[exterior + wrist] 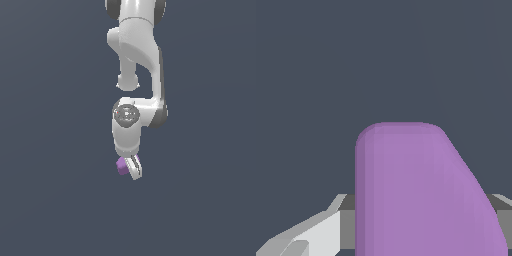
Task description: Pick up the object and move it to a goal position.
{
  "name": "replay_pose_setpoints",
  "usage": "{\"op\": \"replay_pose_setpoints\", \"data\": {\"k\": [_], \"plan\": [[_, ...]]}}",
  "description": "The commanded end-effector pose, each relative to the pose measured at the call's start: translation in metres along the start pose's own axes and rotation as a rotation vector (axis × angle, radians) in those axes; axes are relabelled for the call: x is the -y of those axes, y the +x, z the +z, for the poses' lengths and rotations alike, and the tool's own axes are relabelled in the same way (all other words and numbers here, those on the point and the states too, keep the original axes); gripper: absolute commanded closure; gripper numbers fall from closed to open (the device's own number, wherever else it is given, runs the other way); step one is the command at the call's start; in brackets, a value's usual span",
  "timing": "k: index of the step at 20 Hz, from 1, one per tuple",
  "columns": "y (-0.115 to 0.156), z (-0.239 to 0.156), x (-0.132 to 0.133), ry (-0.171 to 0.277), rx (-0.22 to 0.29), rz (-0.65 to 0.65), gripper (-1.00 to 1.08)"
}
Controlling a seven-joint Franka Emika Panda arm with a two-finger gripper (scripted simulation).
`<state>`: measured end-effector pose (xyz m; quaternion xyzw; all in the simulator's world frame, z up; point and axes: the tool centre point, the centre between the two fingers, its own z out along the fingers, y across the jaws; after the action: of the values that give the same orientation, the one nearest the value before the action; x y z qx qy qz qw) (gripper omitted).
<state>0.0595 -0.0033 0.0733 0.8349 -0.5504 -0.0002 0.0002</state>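
The purple block (pixel 120 166) is a small matte wedge with a slanted face. It sits between the white fingers of my gripper (pixel 128 170), which hangs at the end of the white arm in the middle of the exterior view. The jaws are closed against the block. In the wrist view the purple block (pixel 416 195) fills the lower middle of the picture close to the camera, with one white finger (pixel 316 232) beside it and the edge of the other finger (pixel 502 201) on its far side. No goal marker shows in either view.
The white arm (pixel 137 50) reaches down from the top of the exterior view. Around it is only a plain dark grey-blue surface (pixel 50 150).
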Motion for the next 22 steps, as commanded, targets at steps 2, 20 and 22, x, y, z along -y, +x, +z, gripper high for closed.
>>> {"op": "replay_pose_setpoints", "data": {"k": [2,20,22], "plan": [[0.0,0.0,0.0,0.0,0.0,0.0,1.08],[0.027,-0.011,-0.05,0.0,0.0,0.0,1.08],[0.036,-0.015,-0.066,0.0,0.0,0.0,1.08]]}}
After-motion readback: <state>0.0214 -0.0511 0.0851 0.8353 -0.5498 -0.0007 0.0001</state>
